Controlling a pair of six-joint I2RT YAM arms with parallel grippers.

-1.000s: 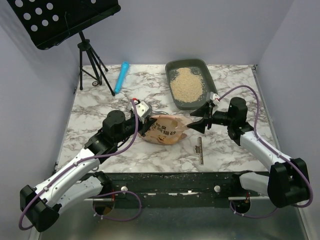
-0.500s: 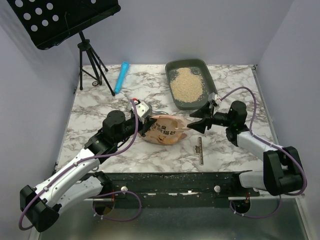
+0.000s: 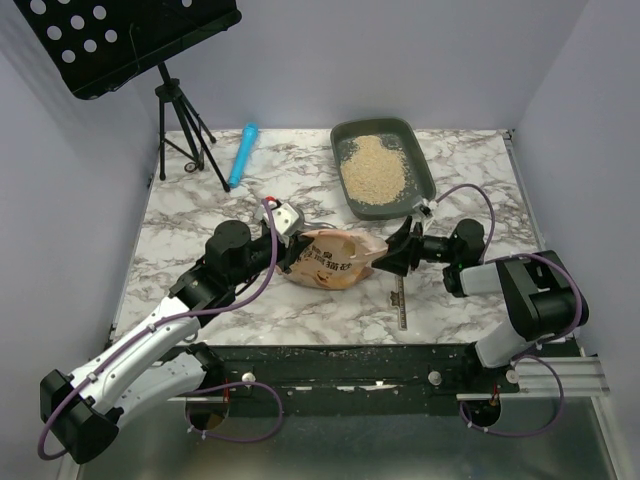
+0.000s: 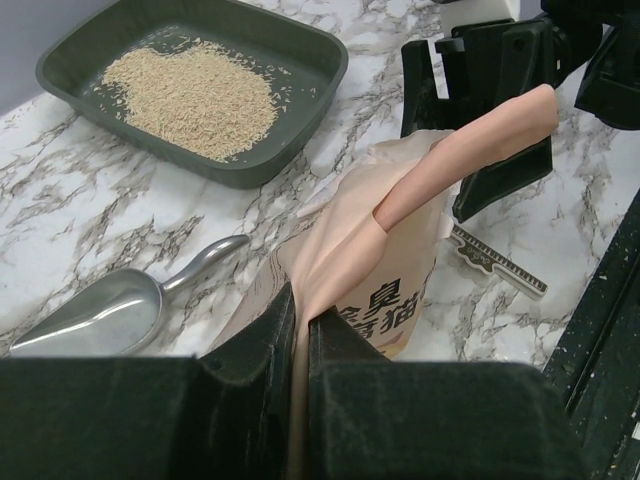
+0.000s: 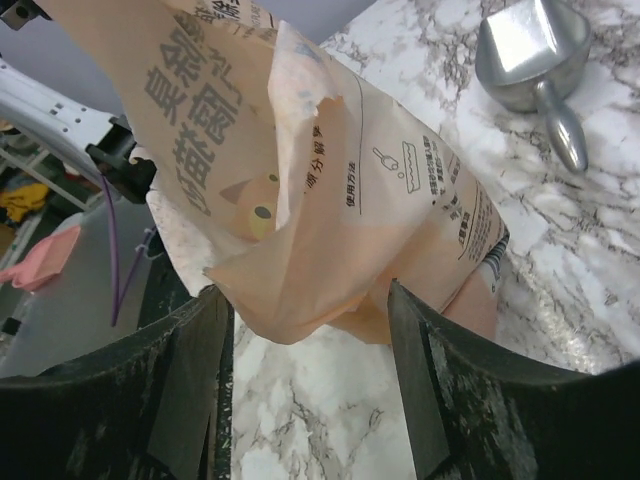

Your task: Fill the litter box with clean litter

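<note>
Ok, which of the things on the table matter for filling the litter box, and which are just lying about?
For the job:
litter box
clean litter in it
orange bag
probably the metal scoop

Lying about:
blue tube
music stand
ruler-like strip

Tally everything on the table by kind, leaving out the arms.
litter box: 1
litter pile: 1
bag: 1
metal scoop: 1
blue tube: 1
ruler-like strip: 1
music stand: 1
Total: 7
</note>
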